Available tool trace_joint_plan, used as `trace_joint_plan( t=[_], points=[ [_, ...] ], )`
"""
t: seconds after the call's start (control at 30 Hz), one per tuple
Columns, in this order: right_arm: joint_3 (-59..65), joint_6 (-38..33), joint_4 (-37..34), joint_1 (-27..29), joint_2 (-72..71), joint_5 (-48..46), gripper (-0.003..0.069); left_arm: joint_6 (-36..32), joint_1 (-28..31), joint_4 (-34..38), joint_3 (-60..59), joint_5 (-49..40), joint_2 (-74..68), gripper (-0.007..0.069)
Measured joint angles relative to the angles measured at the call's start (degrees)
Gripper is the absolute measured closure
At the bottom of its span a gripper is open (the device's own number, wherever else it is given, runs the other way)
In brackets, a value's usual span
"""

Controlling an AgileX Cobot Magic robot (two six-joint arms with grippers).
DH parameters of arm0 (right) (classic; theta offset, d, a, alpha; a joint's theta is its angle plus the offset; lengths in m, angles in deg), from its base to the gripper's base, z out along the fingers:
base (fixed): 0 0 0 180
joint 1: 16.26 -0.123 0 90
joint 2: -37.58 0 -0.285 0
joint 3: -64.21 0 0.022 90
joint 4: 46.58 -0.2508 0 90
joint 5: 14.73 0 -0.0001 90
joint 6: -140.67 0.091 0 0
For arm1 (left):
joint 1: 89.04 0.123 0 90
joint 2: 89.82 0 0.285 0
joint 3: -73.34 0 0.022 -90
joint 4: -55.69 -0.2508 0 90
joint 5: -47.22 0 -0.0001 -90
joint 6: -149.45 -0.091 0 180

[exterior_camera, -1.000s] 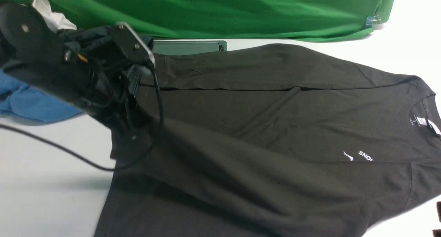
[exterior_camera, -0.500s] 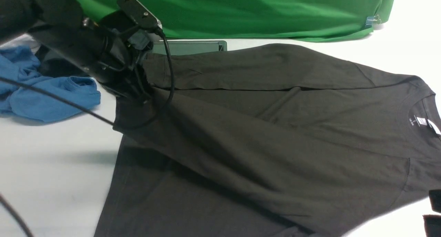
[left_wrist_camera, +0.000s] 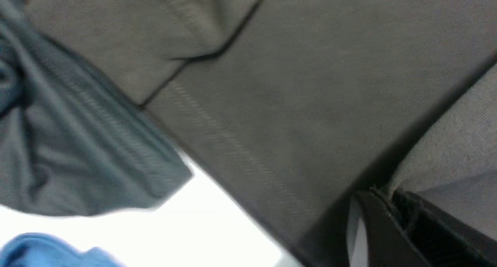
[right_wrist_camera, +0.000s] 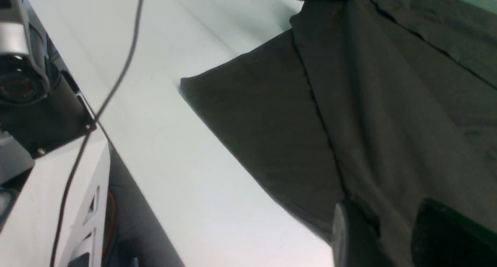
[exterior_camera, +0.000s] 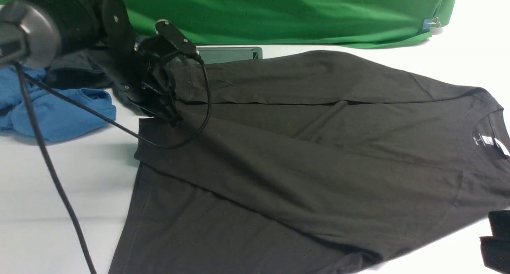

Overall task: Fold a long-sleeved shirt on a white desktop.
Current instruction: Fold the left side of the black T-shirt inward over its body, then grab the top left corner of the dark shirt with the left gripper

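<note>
The shirt (exterior_camera: 318,118) is spread on the desktop (exterior_camera: 59,178), neck to the right, with both sleeves (exterior_camera: 279,174) laid across its body. The left gripper (exterior_camera: 172,119) is clamped tight on the near sleeve's end at the shirt's left edge. The right gripper (right_wrist_camera: 384,216) is seen at the shirt's near right edge, jaws partly apart with cloth in the gap; whether it is gripped cannot be told.
</note>
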Motion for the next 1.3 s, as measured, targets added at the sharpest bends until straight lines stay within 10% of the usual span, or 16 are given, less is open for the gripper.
trace_joint_plan(
  t=[0.43, 0.53, 0.7, 0.83, 1.3],
  points=[
    [0.00, 12.81, 4.36, 0.00, 2.06, -2.43, 0.0417, 9.08, 0.00, -6.32, 0.05, 2.75, 0.76, 0.0111],
    [0.00, 16.71, 8.30, 0.00, 3.85, -6.01, 0.0417, 12.62, -0.61, -6.32, 0.05, 1.34, 4.15, 0.0158],
    [0.00, 22.06, 16.90, 0.00, 12.99, -10.08, 0.0417, 14.01, -6.95, -1.97, -0.36, -3.76, 15.33, 0.0557],
    [0.00, 21.11, 18.84, 3.78, 20.81, -9.74, 0.0417, 15.24, -13.30, 0.13, -6.10, -3.37, 23.95, 0.0608],
    [0.29, 2.60, -4.43, 56.99, 37.88, -0.86, 0.0328, 20.07, -28.93, 2.35, -43.65, 6.66, 46.37, 0.0610]
  ],
)
